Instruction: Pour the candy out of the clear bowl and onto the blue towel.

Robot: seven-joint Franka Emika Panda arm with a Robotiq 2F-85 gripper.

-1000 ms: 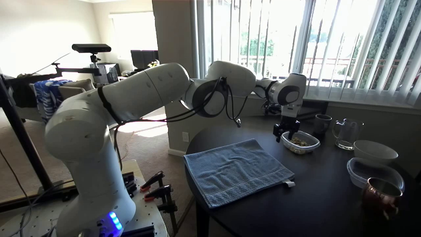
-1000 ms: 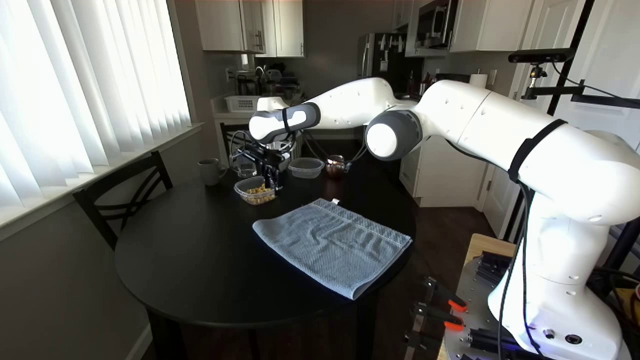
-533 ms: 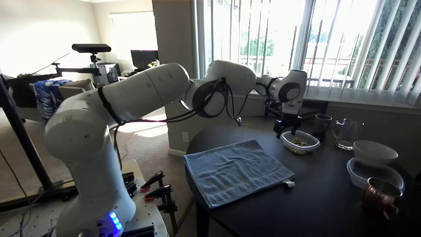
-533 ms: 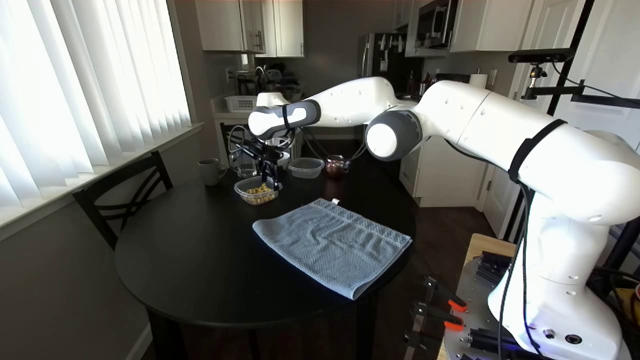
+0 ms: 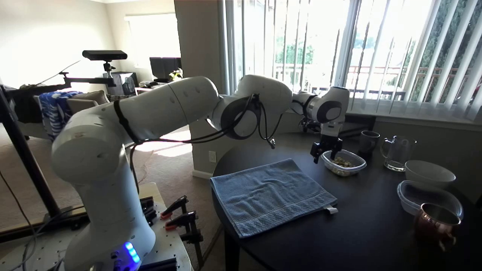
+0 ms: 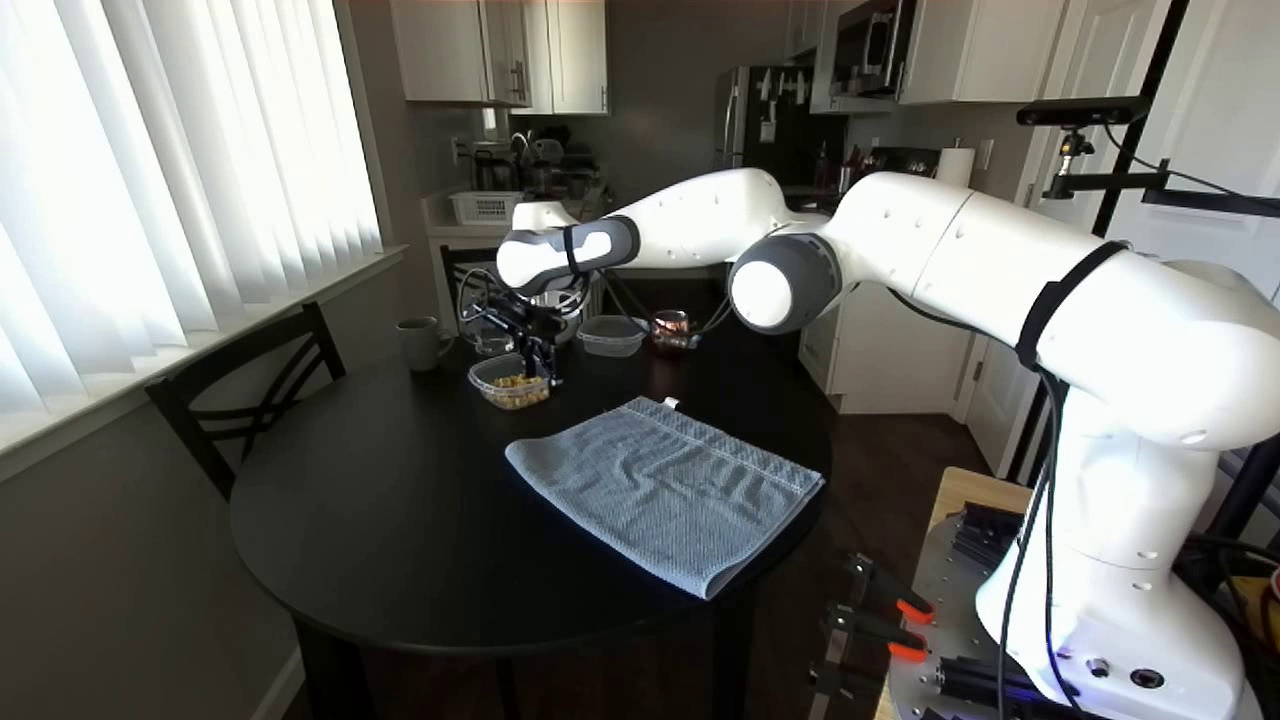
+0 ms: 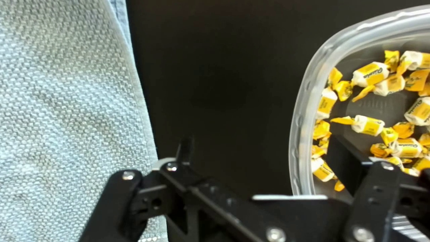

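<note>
End effector (image 5: 324, 156) lower, seemingly astride bowl-rim (image 7: 303, 127).

Bare black tabletop (image 7: 218, 84) btwn clear plastic bowl (image 7: 300, 148) and grey-blue cloth towel (image 5: 273, 194) is free, also rm just above towel. Bowl rim lies btwn fingers (image 7: 346, 164) of black gripper (image 5: 324, 159); grey mug (image 5: 369, 141), clear glass mug (image 5: 398, 153), round white bowl (image 5: 430, 174), clear oblong tub (image 5: 408, 203) & copper mug (image 5: 437, 226) block beyond.

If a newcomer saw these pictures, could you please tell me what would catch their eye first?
Most likely the big white arm, stretched over the dark table in both exterior views. Next comes the yellow-wrapped candy in the clear bowl at the wrist view's right, where the open claw straddles the bowl's rim. The blue towel, lying wrinkled on that table, also stands out.
</note>
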